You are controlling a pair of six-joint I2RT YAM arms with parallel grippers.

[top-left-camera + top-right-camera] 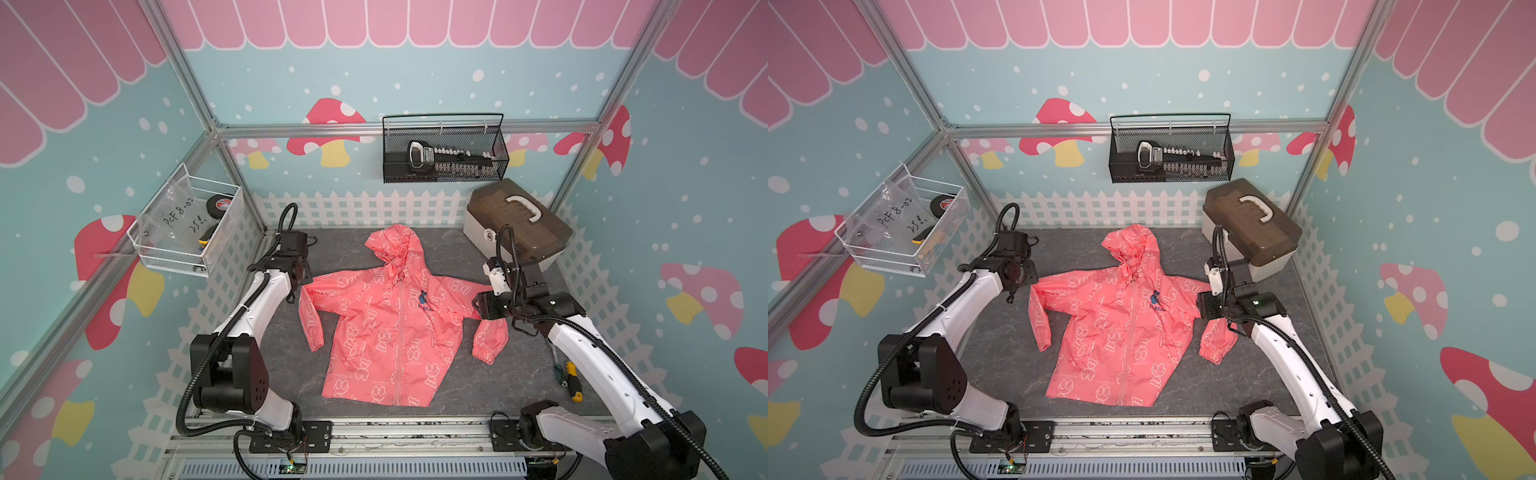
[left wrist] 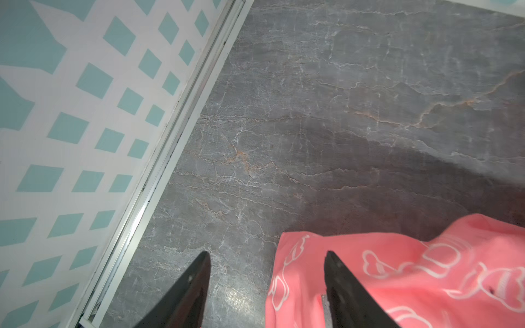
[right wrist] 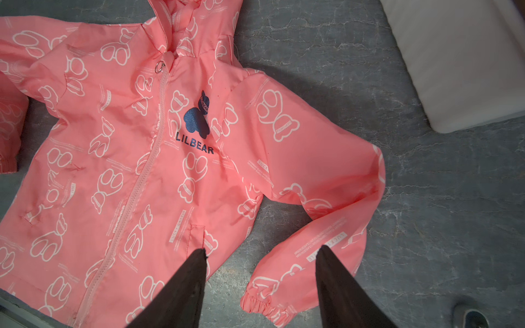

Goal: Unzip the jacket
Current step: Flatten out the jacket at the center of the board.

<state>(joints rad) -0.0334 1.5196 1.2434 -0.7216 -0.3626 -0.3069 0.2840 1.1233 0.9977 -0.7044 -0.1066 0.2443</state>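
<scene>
Pink jacket (image 1: 365,332) lies flat on the grey table (image 1: 478,386) — zipped shut.
Left gripper (image 2: 266,252) and right gripper (image 3: 261,248) both gape, empty; the zipper (image 3: 142,173) runs from the near hem (image 1: 374,399) up to its ring (image 3: 160,67) by the hood (image 1: 395,245) — closer to the right gripper.

Jacket (image 1: 382,332) sleeve partly hidden under right arm (image 1: 582,349).
</scene>
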